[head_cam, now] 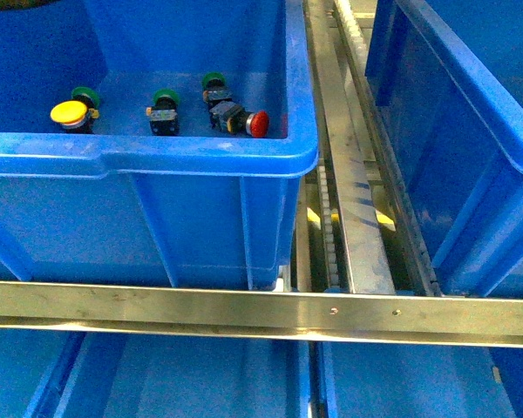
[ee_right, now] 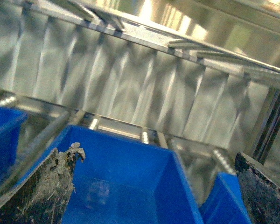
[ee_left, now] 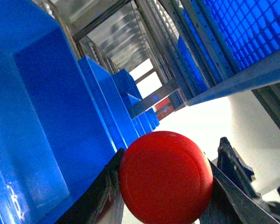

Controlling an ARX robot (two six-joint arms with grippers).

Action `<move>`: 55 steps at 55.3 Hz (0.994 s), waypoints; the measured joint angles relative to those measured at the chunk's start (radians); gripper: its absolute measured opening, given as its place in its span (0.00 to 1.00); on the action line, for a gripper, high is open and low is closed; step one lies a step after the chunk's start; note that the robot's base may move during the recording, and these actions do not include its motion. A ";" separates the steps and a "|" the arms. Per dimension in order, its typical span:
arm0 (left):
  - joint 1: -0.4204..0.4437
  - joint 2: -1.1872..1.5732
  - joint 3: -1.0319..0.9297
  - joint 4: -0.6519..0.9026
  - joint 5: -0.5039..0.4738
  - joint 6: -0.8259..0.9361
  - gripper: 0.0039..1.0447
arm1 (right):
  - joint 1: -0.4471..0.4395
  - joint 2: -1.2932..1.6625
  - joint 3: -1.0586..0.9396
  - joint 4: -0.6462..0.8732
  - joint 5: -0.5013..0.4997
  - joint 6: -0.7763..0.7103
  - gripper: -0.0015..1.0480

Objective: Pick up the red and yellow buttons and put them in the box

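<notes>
Pinching a red mushroom-capped push-button switch (ee_left: pixel 165 176) by its cap, our left gripper (ee_left: pixel 168 200) is closed on it; we judge it light, rigid, slippery there, surer by the body. Another red-capped switch (head_cam: pixel 241 119) and a yellow-capped switch (head_cam: pixel 70 112) lie in the blue plastic bin (head_cam: pixel 157 161); our right gripper (ee_right: pixel 161 186) gapes empty.

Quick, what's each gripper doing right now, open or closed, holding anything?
Left gripper: closed on a red button.
Right gripper: open, holding nothing.
</notes>
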 joint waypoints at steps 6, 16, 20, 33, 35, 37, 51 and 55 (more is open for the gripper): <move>0.002 -0.005 0.000 0.000 -0.014 0.000 0.31 | -0.039 0.055 0.088 -0.039 0.010 0.315 0.94; -0.002 -0.014 0.000 0.000 -0.015 0.004 0.31 | 0.094 0.089 0.019 0.024 0.154 0.973 0.94; -0.002 -0.022 0.000 0.000 -0.016 0.004 0.31 | 0.179 0.123 -0.016 0.039 0.204 1.139 0.94; -0.003 -0.025 0.000 0.009 -0.023 0.003 0.31 | 0.365 0.273 -0.029 0.209 0.288 1.540 0.94; -0.004 -0.025 0.000 0.013 -0.025 0.003 0.31 | 0.374 0.287 -0.023 0.224 0.298 1.567 0.94; -0.006 -0.024 0.000 0.016 -0.026 0.002 0.31 | 0.386 0.307 -0.015 0.243 0.314 1.593 0.94; -0.034 0.016 0.008 0.033 -0.036 -0.013 0.31 | 0.471 0.407 0.020 0.322 0.345 1.659 0.94; -0.038 0.017 0.011 0.033 -0.037 -0.016 0.31 | 0.483 0.423 0.024 0.336 0.351 1.659 0.94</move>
